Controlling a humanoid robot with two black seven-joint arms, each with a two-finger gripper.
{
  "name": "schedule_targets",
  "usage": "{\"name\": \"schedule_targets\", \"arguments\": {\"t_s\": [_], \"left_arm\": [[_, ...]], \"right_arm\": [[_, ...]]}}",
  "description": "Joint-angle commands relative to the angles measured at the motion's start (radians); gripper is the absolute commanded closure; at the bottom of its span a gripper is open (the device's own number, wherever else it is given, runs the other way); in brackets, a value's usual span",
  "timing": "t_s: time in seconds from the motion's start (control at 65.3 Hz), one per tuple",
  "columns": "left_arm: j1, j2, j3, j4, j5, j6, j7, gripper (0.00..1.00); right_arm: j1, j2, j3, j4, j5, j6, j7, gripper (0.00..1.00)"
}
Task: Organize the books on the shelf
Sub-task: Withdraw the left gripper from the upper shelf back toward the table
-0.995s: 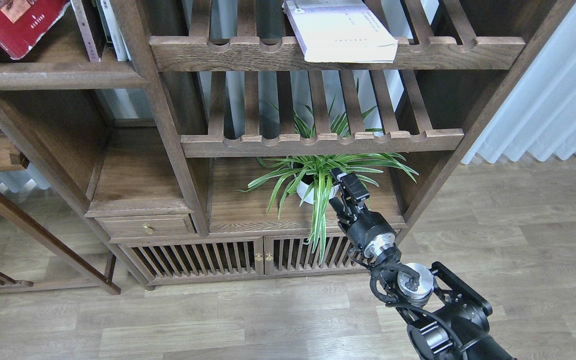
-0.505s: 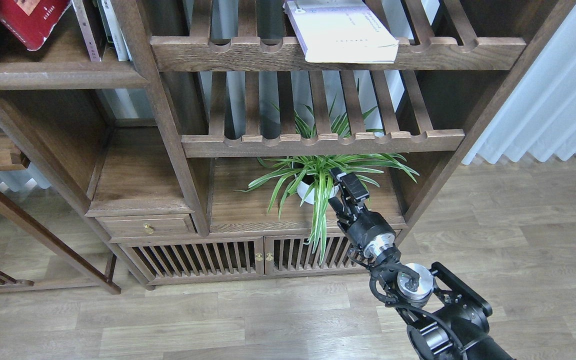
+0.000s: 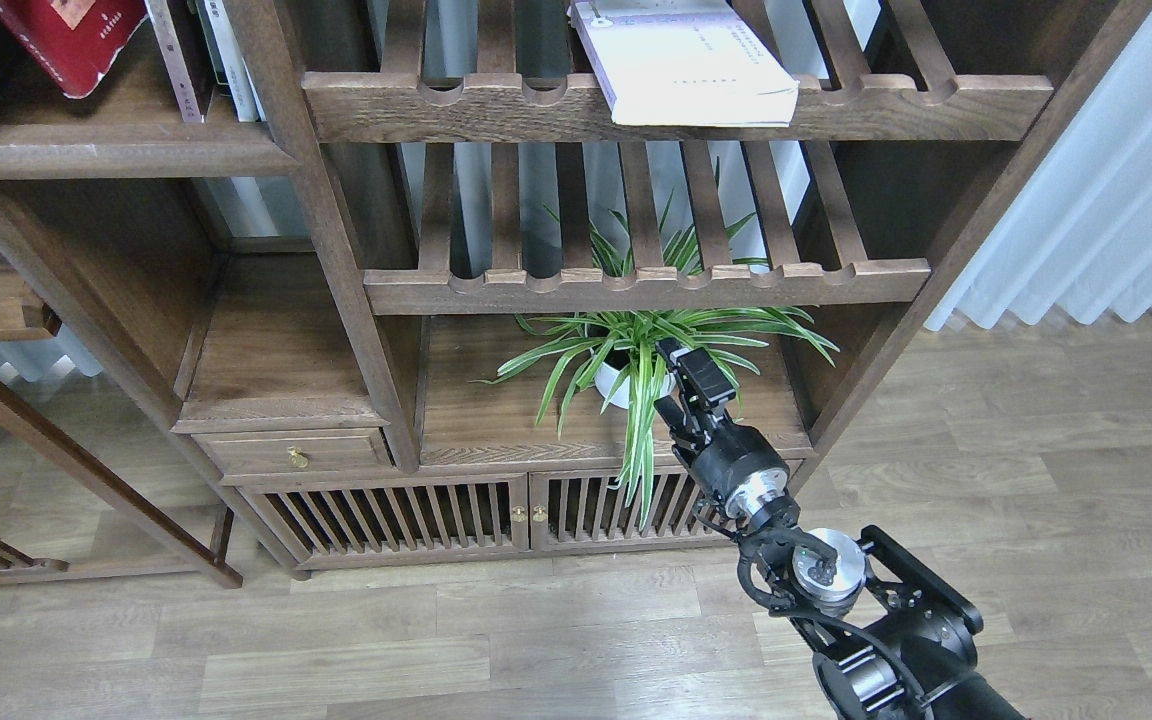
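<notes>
Right tool (image 3: 686,385) low before plant (image 3: 636,350), grip state unclear, holding nothing visible. White book (image 3: 686,60) overhanging slatted rack (image 3: 676,105); red book (image 3: 71,40) held by left tool at shelf (image 3: 116,155).

Red book (image 3: 71,40) top left is cut off by the frame's top edge, title & photo mostly out of view. White-lavender book (image 3: 684,62) also clipped at the top, cover print too small to read. Right gripper (image 3: 693,375) is dark & small vs. the plant (image 3: 636,345) leaves, fingers can't be told apart; pot (image 3: 616,385) mostly hidden by leaves.
</notes>
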Motion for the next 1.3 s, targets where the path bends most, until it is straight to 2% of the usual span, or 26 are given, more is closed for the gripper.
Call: {"name": "schedule_targets", "arguments": {"t_s": [0.0, 0.321, 0.536, 0.612, 0.643, 0.673, 0.811, 1.286], "left_arm": [[-0.005, -0.008, 0.018, 0.007, 0.0, 0.001, 0.001, 0.95], [-0.015, -0.008, 0.076, 0.007, 0.0, 0.001, 0.004, 0.95], [-0.016, -0.006, 0.097, 0.007, 0.0, -0.002, 0.003, 0.9], [-0.018, -0.006, 0.099, 0.007, 0.0, -0.002, 0.004, 0.76], [-0.019, -0.006, 0.099, 0.007, 0.0, -0.002, 0.004, 0.66], [-0.022, -0.006, 0.1, 0.007, -0.001, -0.004, 0.003, 0.62], [-0.028, -0.008, 0.096, 0.003, -0.003, -0.011, 0.001, 0.6], [-0.061, 0.002, -0.008, -0.066, -0.004, -0.014, 0.0, 0.3]], "right_arm": [[0.0, 0.0, -0.001, 0.001, 0.0, 0.0, 0.0, 0.01], [-0.005, 0.0, 0.002, -0.001, 0.0, 0.015, 0.0, 0.01], [-0.005, 0.0, 0.002, -0.002, 0.0, 0.015, 0.0, 0.01], [-0.005, 0.0, 0.0, -0.002, 0.0, 0.015, 0.0, 0.01], [-0.005, 0.0, 0.0, -0.004, 0.0, 0.015, 0.0, 0.01], [-0.005, 0.0, 0.0, -0.005, 0.0, 0.015, 0.0, 0.01], [-0.005, 0.0, -0.001, -0.007, 0.0, 0.015, 0.0, 0.01], [-0.014, 0.0, 0.0, -0.004, 0.002, 0.017, 0.0, 0.01]]}}
